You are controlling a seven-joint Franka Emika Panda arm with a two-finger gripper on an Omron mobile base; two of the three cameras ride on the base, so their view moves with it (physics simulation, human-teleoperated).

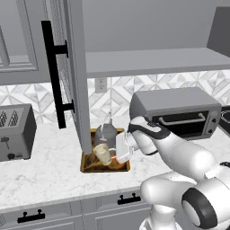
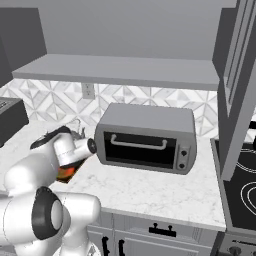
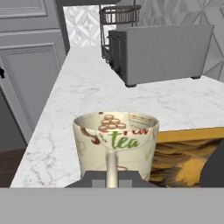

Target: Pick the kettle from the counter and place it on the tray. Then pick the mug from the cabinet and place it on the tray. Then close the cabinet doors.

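My gripper [image 1: 113, 152] is shut on the handle of the beige mug [image 1: 103, 154], which is upright over the front left part of the yellow-rimmed tray [image 1: 106, 170]. Whether the mug rests on the tray I cannot tell. The dark-grey kettle [image 1: 105, 133] stands on the tray just behind the mug. In the hand view the mug [image 3: 116, 138] with "tea" lettering is close up, its handle between my gripper [image 3: 112, 177] fingers, with the tray [image 3: 188, 159] and the kettle's dark edge [image 3: 215, 168] to its right. The cabinet door [image 1: 74, 76] stands open above the tray, beside the bare cabinet shelf [image 1: 152, 60].
A large toaster oven [image 1: 177, 112] sits on the counter [image 1: 49, 170] right of the tray, close to my arm. A grey toaster [image 1: 15, 132] stands at the left. A second open cabinet door [image 2: 237, 90] hangs at the right above a stove [image 2: 242, 192].
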